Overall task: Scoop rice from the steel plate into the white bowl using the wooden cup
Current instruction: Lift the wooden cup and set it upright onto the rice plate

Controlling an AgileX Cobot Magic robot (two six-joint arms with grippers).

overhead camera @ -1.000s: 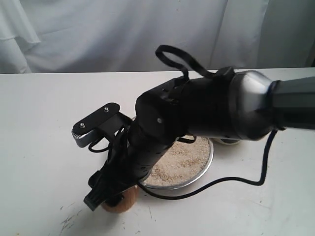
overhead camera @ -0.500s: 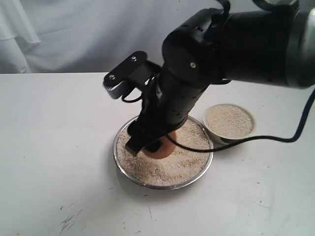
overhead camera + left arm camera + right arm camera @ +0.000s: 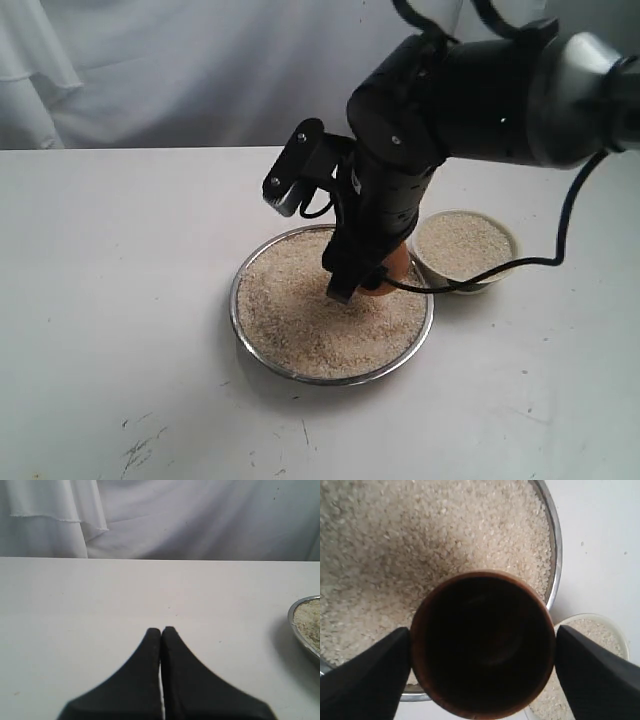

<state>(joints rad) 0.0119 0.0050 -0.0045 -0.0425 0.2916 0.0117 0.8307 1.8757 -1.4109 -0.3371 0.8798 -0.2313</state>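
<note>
The steel plate (image 3: pixel 238 318) lies mid-table, filled with rice (image 3: pixel 300 315). Just right of it stands the white bowl (image 3: pixel 509 238), also holding rice. My right gripper (image 3: pixel 365 283) reaches down over the plate's right side, shut on the wooden cup (image 3: pixel 398 268). In the right wrist view the wooden cup (image 3: pixel 482 640) sits between both fingers (image 3: pixel 365 680), its dark inside empty, above the rice (image 3: pixel 420 530) near the plate rim (image 3: pixel 555 545) and the white bowl (image 3: pixel 615 632). My left gripper (image 3: pixel 161 630) is shut on nothing, above bare table; the steel plate (image 3: pixel 296 630) edge shows beside it.
A black cable (image 3: pixel 520 263) runs from the right arm across the front of the bowl. White curtains hang behind the white table (image 3: pixel 120 250). Scuff marks (image 3: pixel 140 450) lie near the front left.
My right gripper carried the cup from the table at the plate's front left, across the middle of the rice, to the plate's right side next to the bowl. The left gripper shows only now.
</note>
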